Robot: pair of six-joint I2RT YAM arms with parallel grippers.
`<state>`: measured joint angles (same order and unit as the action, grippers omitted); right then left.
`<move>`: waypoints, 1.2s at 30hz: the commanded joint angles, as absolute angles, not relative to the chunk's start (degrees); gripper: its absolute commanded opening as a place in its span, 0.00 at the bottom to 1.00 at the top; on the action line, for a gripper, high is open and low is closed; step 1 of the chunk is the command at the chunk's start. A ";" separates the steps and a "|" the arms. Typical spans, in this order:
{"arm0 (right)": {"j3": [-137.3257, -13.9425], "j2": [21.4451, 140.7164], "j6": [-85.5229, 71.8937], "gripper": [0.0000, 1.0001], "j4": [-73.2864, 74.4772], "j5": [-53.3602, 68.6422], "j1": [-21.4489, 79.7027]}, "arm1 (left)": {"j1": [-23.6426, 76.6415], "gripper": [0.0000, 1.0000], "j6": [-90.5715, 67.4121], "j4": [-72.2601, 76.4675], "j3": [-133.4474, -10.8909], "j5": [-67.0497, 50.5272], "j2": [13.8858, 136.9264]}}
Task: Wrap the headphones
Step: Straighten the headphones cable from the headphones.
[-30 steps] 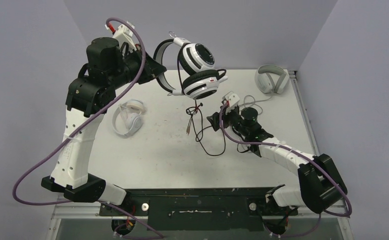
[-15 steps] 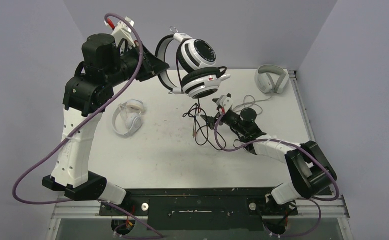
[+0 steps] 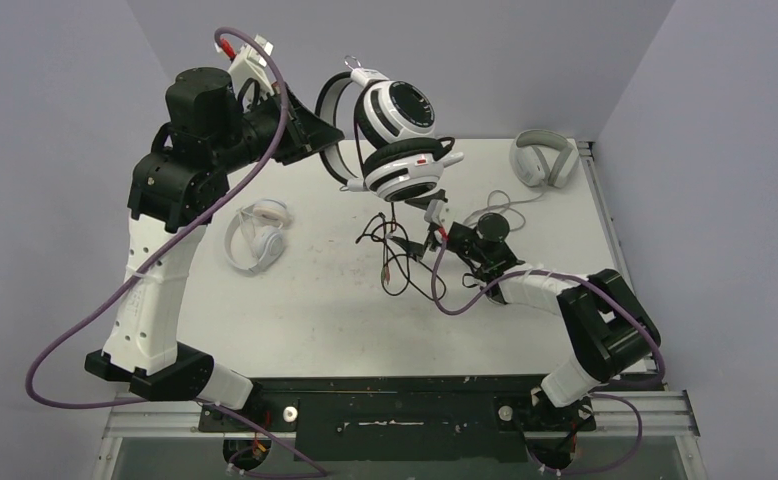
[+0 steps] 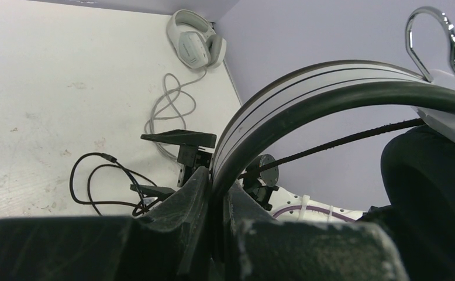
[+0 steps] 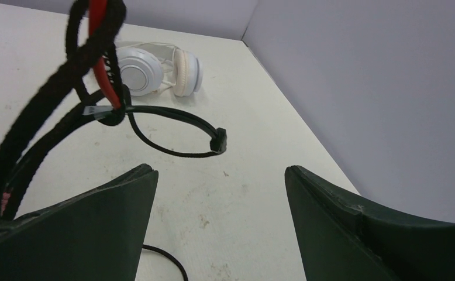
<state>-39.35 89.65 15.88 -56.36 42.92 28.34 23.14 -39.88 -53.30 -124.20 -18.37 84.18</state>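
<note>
While lifted clear of the surface (image 3: 305,310) at upper centre of the frame, black-and-white headset (image 3: 397,130) pinched by its headband in the left tool (image 3: 313,135), shown closed tight on the band in the left wrist view. Black cable (image 3: 405,275) trailing from the cups to a loose tangle hanging above the surface at centre frame. Right tool (image 3: 417,240) low beside that tangle, spread wide and gripping nothing; in its wrist view, braided cable crosses the left of the frame just by one finger (image 5: 96,222).

Step in hand, by judgement: gathering the slack cable for winding, with no winding evident yet. Calls next for closing the right tool on the hanging cable, then leading it round the headband while the left tool steadies the set.

Counts:
- Three headphone sets: the raised headset, a small white pair (image 3: 257,235) lying left of centre, and a light grey pair (image 3: 543,158) at upper right with its grey cable (image 3: 510,200).
- Two tools.
</note>
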 commanded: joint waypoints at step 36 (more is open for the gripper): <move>-36.20 69.18 19.86 0.16 -34.25 30.48 32.43 | 16.02 0.00 -42.51 -46.05 -124.62 -16.04 81.65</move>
<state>-35.03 70.78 22.35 -37.06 33.41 32.42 18.72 -40.23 -52.27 -122.13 -18.15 84.07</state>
